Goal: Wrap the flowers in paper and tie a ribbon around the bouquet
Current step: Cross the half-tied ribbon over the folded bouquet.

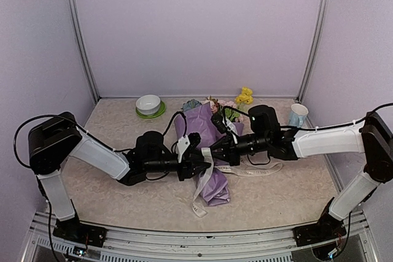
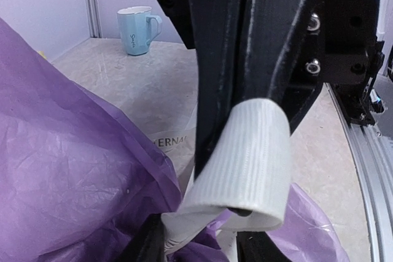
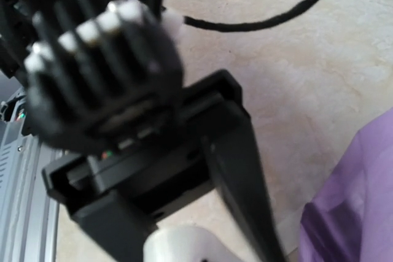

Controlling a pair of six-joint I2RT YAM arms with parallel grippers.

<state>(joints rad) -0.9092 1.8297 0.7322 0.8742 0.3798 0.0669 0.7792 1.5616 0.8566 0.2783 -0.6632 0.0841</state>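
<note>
Roughly mid-way across the table (image 1: 110,121), the bouquet (image 1: 198,124) lies with its flowers (image 1: 228,112) toward twelve o'clock. From three o'clock the right claw (image 1: 212,151) pinches the ribbon (image 2: 245,164). From nine the left claw (image 1: 194,164) stands half-wide around it.

Overhead view. You are looking at a beige, marbled table top (image 1: 123,200) that fills the floor of a booth. A pale lilac back wall (image 1: 196,29) stands at 12 o'clock, with matching side walls at 9 o'clock (image 1: 31,41) and 3 o'clock (image 1: 362,35). Grey metal uprights mark the rear corners at 11 o'clock (image 1: 80,35) and 1 o'clock (image 1: 314,35). A silver rail (image 1: 196,240) edges the table at 6 o'clock. The light is even and soft.
</note>
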